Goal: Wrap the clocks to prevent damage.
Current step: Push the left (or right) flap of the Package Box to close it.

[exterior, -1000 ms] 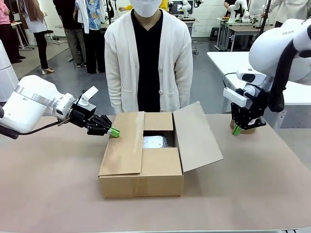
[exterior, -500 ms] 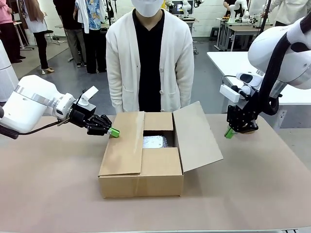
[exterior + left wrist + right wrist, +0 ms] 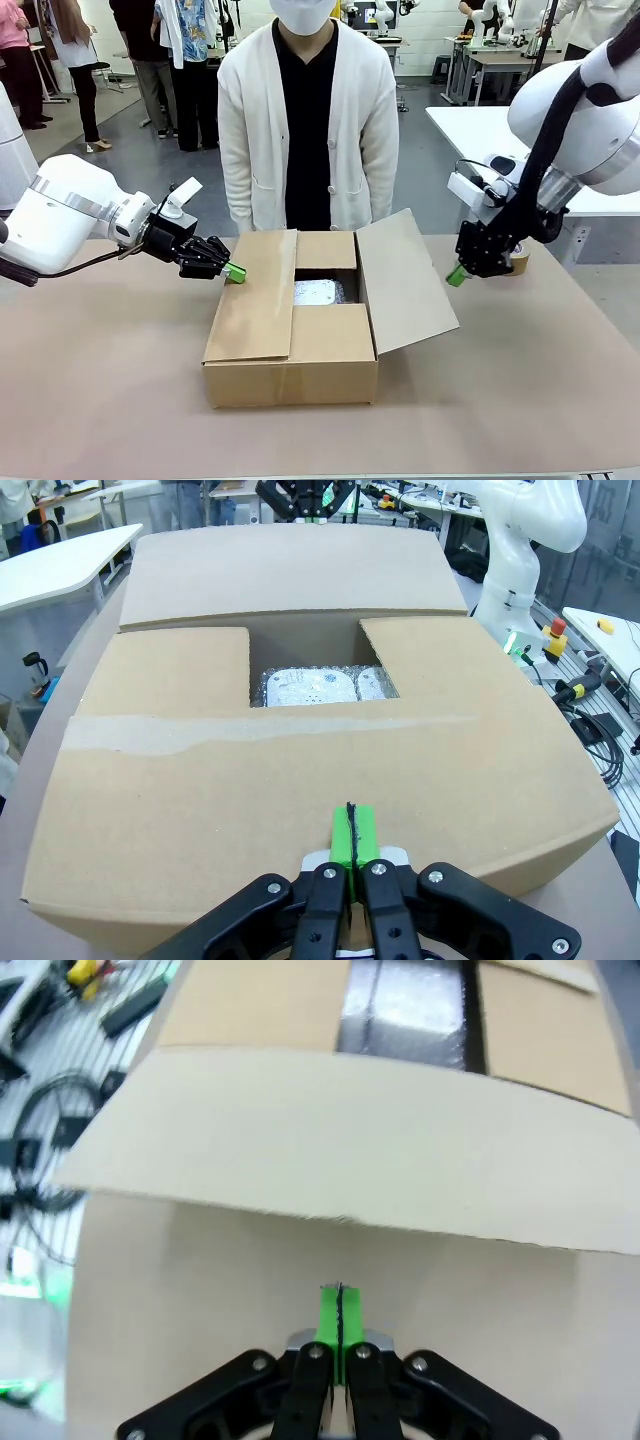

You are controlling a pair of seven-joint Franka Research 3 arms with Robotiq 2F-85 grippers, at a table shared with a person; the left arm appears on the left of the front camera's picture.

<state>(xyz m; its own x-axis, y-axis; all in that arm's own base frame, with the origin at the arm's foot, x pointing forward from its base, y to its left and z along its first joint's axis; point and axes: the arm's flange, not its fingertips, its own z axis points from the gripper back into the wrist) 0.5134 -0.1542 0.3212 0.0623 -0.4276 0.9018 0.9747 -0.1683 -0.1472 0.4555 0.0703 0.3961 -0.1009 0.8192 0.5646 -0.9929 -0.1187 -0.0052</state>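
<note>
Kim: Since a second ago, the right pincer (image 3: pixel 457 275) has swung away from the tape roll (image 3: pixel 519 262) toward the box (image 3: pixel 290 350). The left pincer (image 3: pixel 234 271) held still at the left flap (image 3: pixel 255 300). Both are pressed together and empty.
Lee: Progress?
Kim: Front view: a wrapped clock (image 3: pixel 318 292) lies inside the box, and the right flap (image 3: pixel 405 285) stands up. I judge that closing remains.
Lee: Left wrist?
Kim: It shows bubble wrap (image 3: pixel 310 687) in the opening. How many clocks, I can't tell.
Lee: Right wrist?
Kim: Blurred: the raised flap close by, silvery wrap beyond.
</note>
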